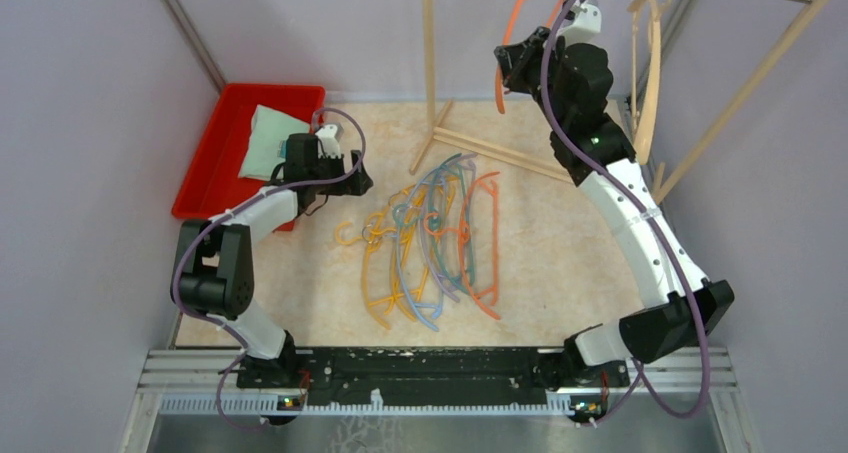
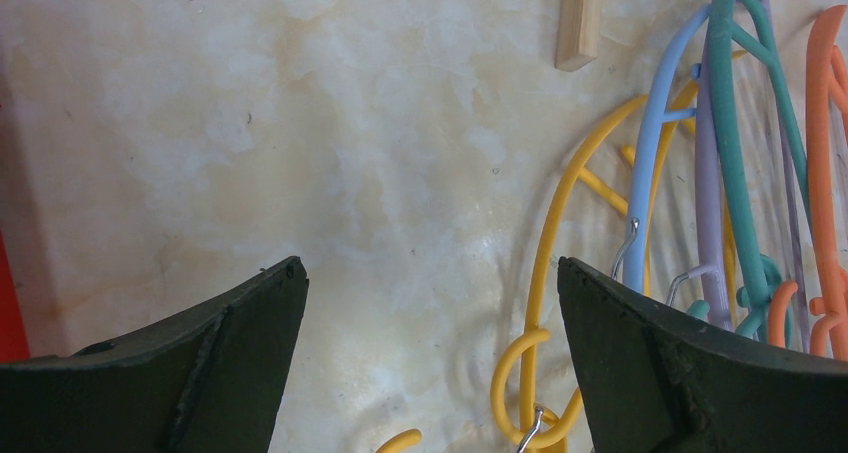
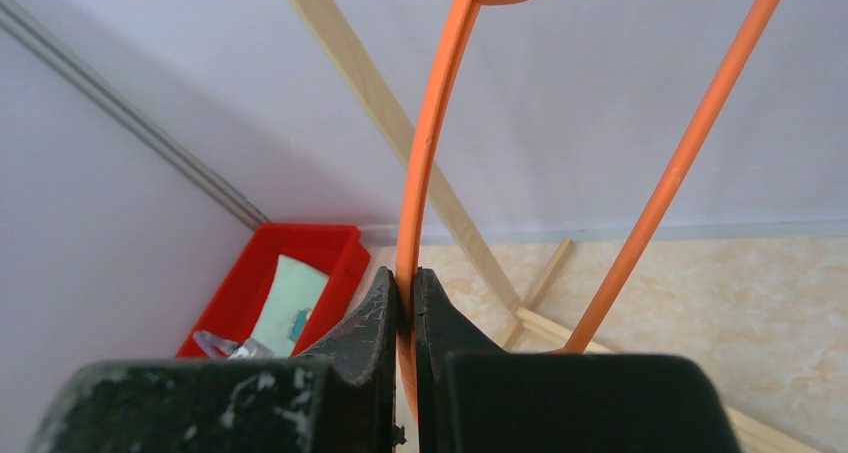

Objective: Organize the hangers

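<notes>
A pile of thin hangers in orange, yellow, teal, light blue and lavender lies on the table's middle. My right gripper is raised near the wooden rack and is shut on an orange hanger; in the right wrist view the jaws pinch the orange hanger's curved arm. A thicker beige hanger hangs at the right of the rack. My left gripper is open and empty, low over the table left of the pile; a yellow hanger lies just inside its right finger.
A red bin with a pale green cloth stands at the back left. The rack's wooden base poles lie behind the pile. Lilac walls close in on both sides.
</notes>
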